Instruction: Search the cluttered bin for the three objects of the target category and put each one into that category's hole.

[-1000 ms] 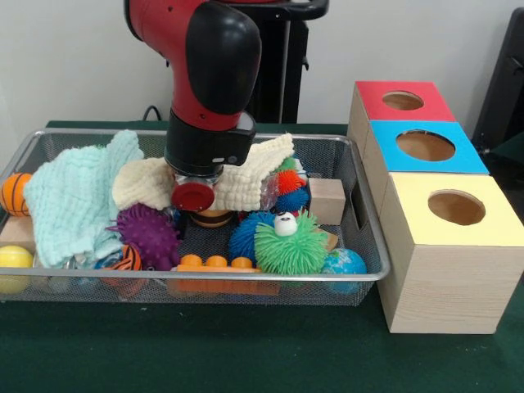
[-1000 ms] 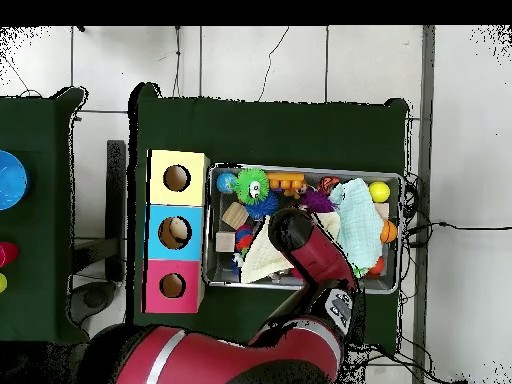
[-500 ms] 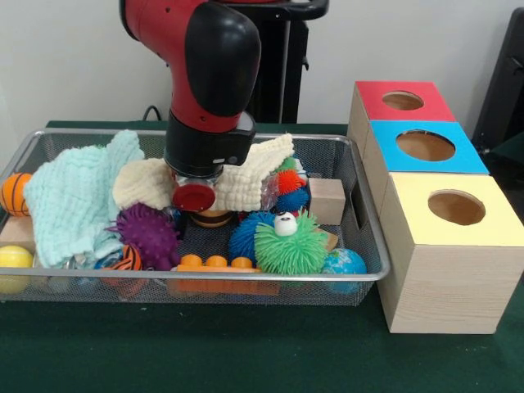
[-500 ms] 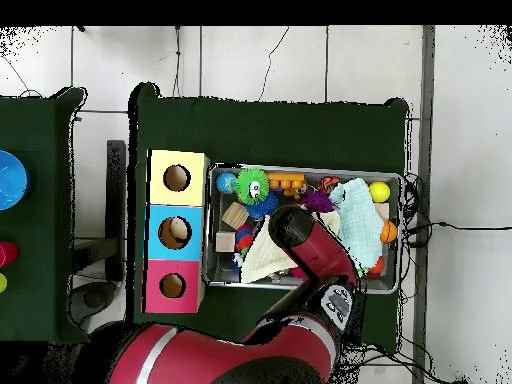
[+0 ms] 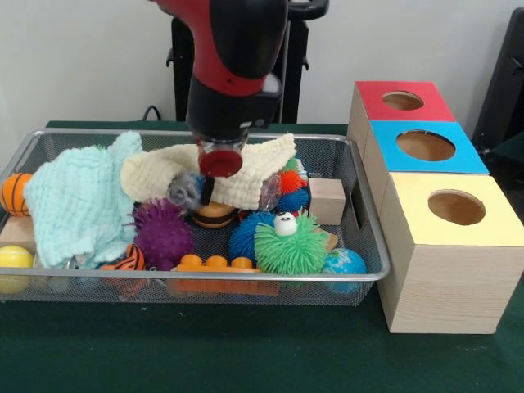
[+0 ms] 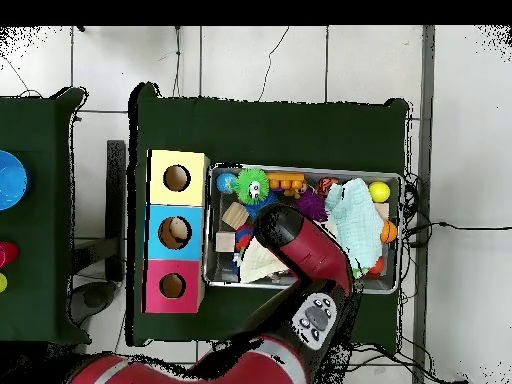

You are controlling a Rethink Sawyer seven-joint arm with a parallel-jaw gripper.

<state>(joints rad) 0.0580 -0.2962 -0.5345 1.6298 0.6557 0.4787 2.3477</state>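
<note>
The gripper hangs low in the wire bin at the cream cloth; whether its jaws are apart is unclear. Purple spiky ball lies beside it.

Two cloths, three holed boxes, one bin

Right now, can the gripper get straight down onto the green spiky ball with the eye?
Probably yes. The green spiky ball sits on top of the clutter near the bin's front rim, uncovered; the cream cloth lies behind it.
</note>
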